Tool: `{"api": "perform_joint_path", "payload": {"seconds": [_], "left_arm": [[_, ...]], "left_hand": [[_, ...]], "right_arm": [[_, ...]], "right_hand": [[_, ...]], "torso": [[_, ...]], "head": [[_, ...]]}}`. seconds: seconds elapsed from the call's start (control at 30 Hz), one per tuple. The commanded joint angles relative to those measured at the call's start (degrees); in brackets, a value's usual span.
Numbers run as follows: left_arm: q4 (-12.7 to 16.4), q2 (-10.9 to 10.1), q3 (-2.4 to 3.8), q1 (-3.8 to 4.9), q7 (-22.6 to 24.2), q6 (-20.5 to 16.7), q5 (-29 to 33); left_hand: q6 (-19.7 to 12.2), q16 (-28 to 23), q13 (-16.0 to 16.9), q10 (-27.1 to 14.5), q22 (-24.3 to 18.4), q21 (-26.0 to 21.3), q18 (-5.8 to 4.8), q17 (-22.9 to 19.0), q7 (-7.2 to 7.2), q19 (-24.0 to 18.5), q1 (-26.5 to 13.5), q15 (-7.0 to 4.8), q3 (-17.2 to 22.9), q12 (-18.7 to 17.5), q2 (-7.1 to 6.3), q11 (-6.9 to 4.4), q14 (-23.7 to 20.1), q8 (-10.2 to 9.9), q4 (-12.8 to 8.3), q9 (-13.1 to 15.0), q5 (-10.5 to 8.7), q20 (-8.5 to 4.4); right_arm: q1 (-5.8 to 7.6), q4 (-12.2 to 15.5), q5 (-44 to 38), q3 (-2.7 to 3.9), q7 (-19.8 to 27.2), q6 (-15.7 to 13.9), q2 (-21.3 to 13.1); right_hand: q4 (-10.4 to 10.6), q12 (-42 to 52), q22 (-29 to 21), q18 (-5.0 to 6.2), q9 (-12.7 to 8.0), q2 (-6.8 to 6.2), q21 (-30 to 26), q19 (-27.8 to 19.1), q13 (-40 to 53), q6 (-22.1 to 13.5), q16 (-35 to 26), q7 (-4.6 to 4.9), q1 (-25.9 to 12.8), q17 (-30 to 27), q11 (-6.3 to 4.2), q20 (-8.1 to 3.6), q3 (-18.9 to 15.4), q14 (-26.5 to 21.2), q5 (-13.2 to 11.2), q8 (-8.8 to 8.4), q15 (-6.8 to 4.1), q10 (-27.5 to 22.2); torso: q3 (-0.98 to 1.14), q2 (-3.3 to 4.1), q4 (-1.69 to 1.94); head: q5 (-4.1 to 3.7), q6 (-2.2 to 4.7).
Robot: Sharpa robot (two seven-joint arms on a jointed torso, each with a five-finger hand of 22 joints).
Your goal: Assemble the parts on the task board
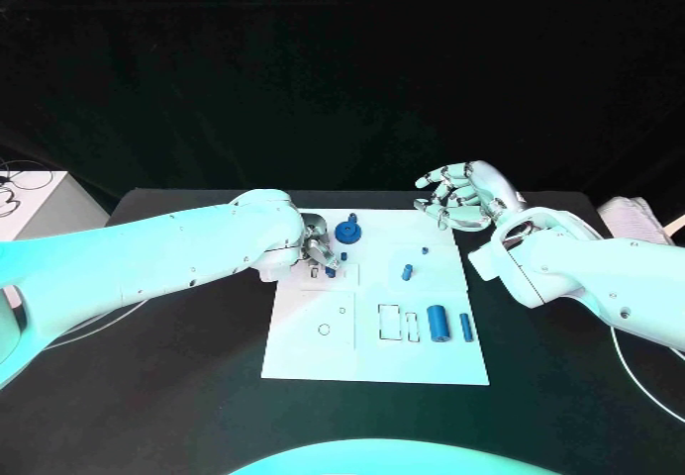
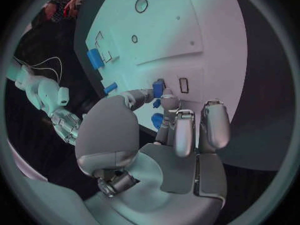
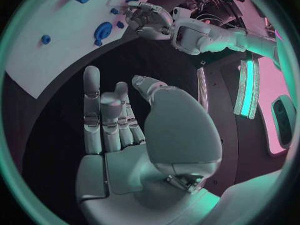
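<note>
left robot hand (image 2: 164, 116) | apparently pinching small blue part (image 2: 158, 88) | over task board (image 2: 187, 30)

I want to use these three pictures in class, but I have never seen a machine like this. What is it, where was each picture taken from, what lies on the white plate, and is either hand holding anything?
This is a robot with two white arms, each ending in a silver hand, working at a black table. The square picture looks down from a camera on its head. The two round pictures come from cameras at its wrists, looking past each hand.

On the table lies a white task board with small blue parts: a round gear-like part, a small peg and two cylinders lying side by side.

The left hand is held over the board, and its fingertips pinch a small blue part. The right hand hovers beside the board's far corner, fingers apart, holding nothing.
</note>
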Motion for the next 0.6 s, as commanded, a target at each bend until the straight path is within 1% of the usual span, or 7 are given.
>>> {"api": "perform_joint_path", "payload": {"seconds": [0.03,0.27,0.43,0.6], "left_arm": [[0.1,0.1,-0.11,-0.18,0.1,1.4,-0.2],[0.1,0.0,-0.12,-0.18,0.1,1.6,-0.2],[0.0,0.0,-0.13,-0.18,0.1,1.7,-0.2],[0.0,-0.1,-0.13,-0.18,0.1,1.9,-0.2]], "left_hand": [[1.2,0.3,0.1,0.3,0.1,0.4,-0.36,11.9,-0.83,0.4,-0.2,-0.42,10.9,0.3,0.59,-0.11,5.1,0.1,-11.2,3.3,0.18,-0.06],[1.3,0.3,0.1,0.3,0.1,0.4,-0.38,11.9,-0.86,0.5,-0.2,-0.44,10.9,0.3,0.63,-0.13,5.1,0.1,-11.3,3.3,0.30,-0.08],[1.3,0.3,0.1,0.3,0.1,0.4,-0.38,11.9,-0.86,0.5,-0.2,-0.44,10.9,0.3,0.63,-0.13,5.1,0.1,-11.3,3.3,0.30,-0.08],[1.3,0.3,0.1,0.3,0.1,0.4,-0.38,11.9,-0.86,0.5,-0.2,-0.44,10.9,0.3,0.63,-0.13,5.1,0.1,-11.3,3.3,0.30,-0.08]], "right_arm": [[-0.04,0.0,-0.7,0.01,0.3,0.8,0.0],[-0.05,0.0,-0.7,0.01,0.3,0.8,0.1],[-0.06,0.0,-0.7,0.01,0.2,0.9,0.1],[-0.07,-0.1,-0.8,0.01,0.2,0.9,0.1]], "right_hand": [[0.1,-0.3,-0.2,1.17,0.1,-0.18,-0.4,0.5,-0.1,0.1,-0.4,0.16,0.0,0.0,-0.49,0.08,0.4,0.2,0.6,0.29,-0.08,0.1],[0.1,-0.3,-0.2,1.17,0.1,-0.18,-0.4,0.5,-0.1,0.1,-0.4,0.16,0.0,0.0,-0.49,0.08,0.4,0.2,0.6,0.29,-0.08,0.1],[0.1,-0.3,-0.2,1.17,0.1,-0.18,-0.4,0.5,-0.1,0.1,-0.4,0.16,0.0,0.0,-0.49,0.08,0.4,0.2,0.6,0.29,-0.08,0.1],[0.1,-0.3,-0.2,1.17,0.1,-0.19,-0.4,0.5,-0.2,0.1,-0.4,0.16,0.0,0.0,-0.49,0.07,0.4,0.2,0.6,0.29,-0.08,0.1]], "torso": [[-0.02,-0.02,0.02],[-0.03,-0.02,0.05],[-0.05,-0.01,0.00],[-0.02,0.00,0.01]], "head": [[0.02,-0.05],[0.05,-0.05],[0.03,-0.06],[0.07,-0.12]]}}
